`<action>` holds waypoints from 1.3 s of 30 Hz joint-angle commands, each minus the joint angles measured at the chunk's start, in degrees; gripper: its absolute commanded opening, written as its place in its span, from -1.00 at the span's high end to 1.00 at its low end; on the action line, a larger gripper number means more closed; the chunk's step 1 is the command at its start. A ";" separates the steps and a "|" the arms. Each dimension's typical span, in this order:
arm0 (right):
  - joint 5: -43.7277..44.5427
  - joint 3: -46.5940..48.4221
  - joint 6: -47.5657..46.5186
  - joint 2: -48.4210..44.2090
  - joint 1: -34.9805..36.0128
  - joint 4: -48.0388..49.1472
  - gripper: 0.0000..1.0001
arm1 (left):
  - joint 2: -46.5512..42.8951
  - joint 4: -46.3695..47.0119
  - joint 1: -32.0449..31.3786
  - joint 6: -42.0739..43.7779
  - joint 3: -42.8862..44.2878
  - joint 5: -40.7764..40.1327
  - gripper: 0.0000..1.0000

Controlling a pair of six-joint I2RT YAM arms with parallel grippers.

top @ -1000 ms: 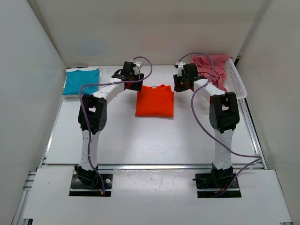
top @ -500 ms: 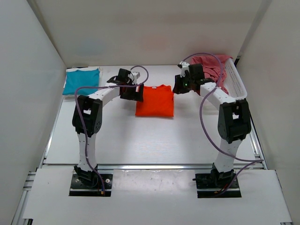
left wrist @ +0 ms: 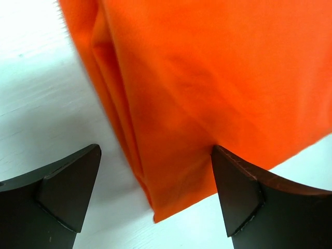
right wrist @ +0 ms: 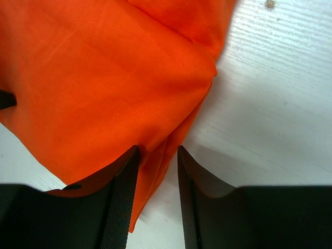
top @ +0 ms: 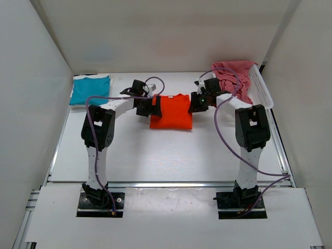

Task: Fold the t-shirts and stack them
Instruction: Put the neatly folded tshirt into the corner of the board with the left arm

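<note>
Here, left claw (left wrist: pixel 155 161) spread wide, right claw (right wrist: pixel 158 155) slightly parted, both straddling orange t-shirt (top: pixel 171 111) edges.

On my bench (top: pixel 166 155) the middle shirt (top: pixel 171 111) lies flat toward the back. My left tool (top: pixel 150 108) sits at its left edge and my right tool (top: pixel 196 102) at its right edge. The corner shirt (top: pixel 91 89) lies at the far left. At the far right, the heaped shirt (top: pixel 233 72) lies in the basket (top: pixel 262 91).
</note>
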 commanded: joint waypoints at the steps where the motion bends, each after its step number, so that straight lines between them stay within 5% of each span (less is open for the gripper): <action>1: 0.63 1.32 2.09 0.67 -0.54 -0.12 0.17 | 2.59 1.23 -0.03 -3.16 -1.58 6.67 -0.97; 14: -2.35 1.93 4.38 5.16 0.52 -0.29 0.15 | 8.56 5.53 0.32 -8.17 -3.26 15.20 -0.85; 20: -4.20 2.63 4.38 6.30 0.96 -0.12 0.15 | 9.97 7.20 -0.37 -8.44 -2.37 20.29 0.04; 22: -4.47 2.72 4.38 5.51 0.78 0.06 0.16 | 9.45 6.69 -0.20 -8.35 -2.38 19.96 0.91; 23: -4.38 2.72 4.46 5.34 0.52 -0.11 0.16 | 8.84 6.77 -0.03 -8.35 -2.11 18.13 1.00; 27: -4.03 2.81 2.71 1.65 -0.89 -1.08 0.17 | 6.02 2.91 2.00 -4.32 -0.45 13.81 1.00; 39: 0.37 1.23 -4.67 -13.47 -2.04 -3.89 0.18 | -6.11 -5.19 6.12 20.73 11.86 -18.71 1.00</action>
